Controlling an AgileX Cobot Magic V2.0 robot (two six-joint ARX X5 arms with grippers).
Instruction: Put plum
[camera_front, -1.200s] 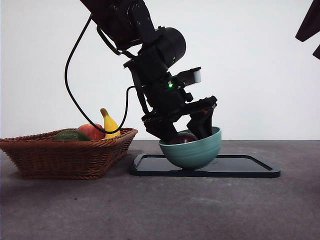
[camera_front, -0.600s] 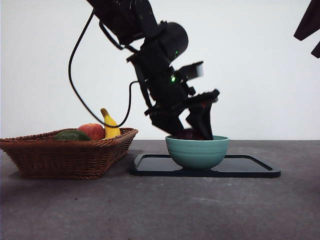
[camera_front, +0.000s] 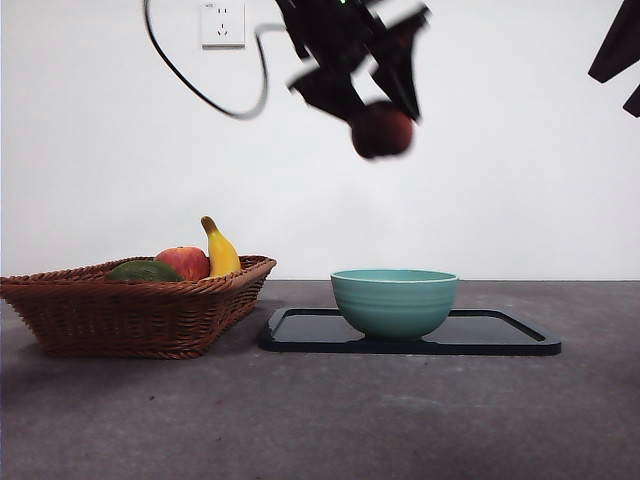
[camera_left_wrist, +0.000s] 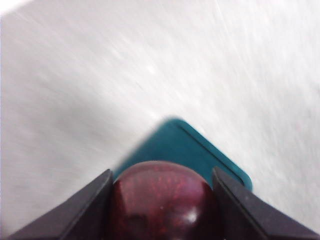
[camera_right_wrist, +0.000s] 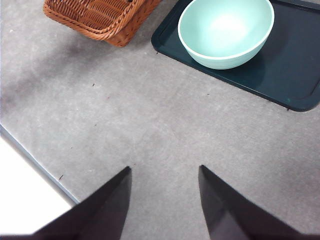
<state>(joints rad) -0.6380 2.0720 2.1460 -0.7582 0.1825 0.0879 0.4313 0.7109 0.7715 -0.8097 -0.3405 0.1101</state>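
Gripping the plum (camera_left_wrist: 162, 200) high over the bowl (camera_front: 394, 301), left tool (camera_front: 372, 105), right tool (camera_right_wrist: 164, 200) open, tips also in front view

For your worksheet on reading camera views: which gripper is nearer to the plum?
Left. The left gripper is shut on the plum, holding it high above the bowl. The right gripper is open, waiting over bare table, away from the fruit.

You see a green bowl (camera_front: 394, 301) on a dark tray (camera_front: 500, 340). Left of it, a basket (camera_front: 130, 310) holds a banana (camera_front: 219, 249), an apple (camera_front: 184, 263) and a green fruit (camera_front: 143, 271).
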